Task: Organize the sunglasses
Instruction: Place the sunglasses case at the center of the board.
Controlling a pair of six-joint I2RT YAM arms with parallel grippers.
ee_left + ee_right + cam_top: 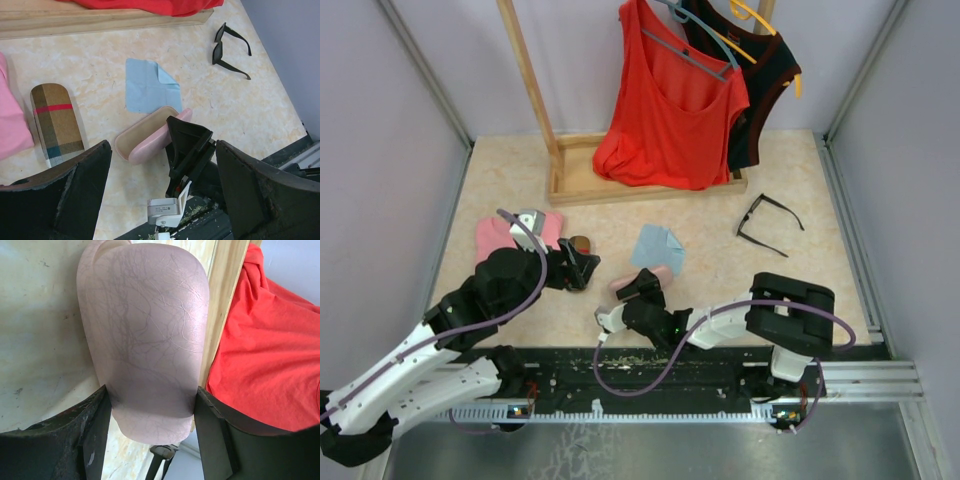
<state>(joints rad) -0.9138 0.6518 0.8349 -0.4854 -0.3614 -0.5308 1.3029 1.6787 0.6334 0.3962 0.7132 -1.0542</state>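
The black-framed sunglasses (768,225) lie unfolded on the table at the right, also in the left wrist view (231,49). The reddish-brown pair is not in view. The pink case (642,276) lies open at mid-table, its beige inside showing (142,131). My right gripper (645,285) is shut on the pink case's shell (145,340), one finger on each side (90,435). My left gripper (580,268) is open and empty, above the table left of the pink case. The brown plaid case (56,125) lies closed beside it (582,243).
A light blue cloth (657,248) lies behind the pink case. A pink cloth (500,233) lies at the left. A wooden rack base (620,185) with a red top (670,110) and a black top (765,70) hanging stands at the back.
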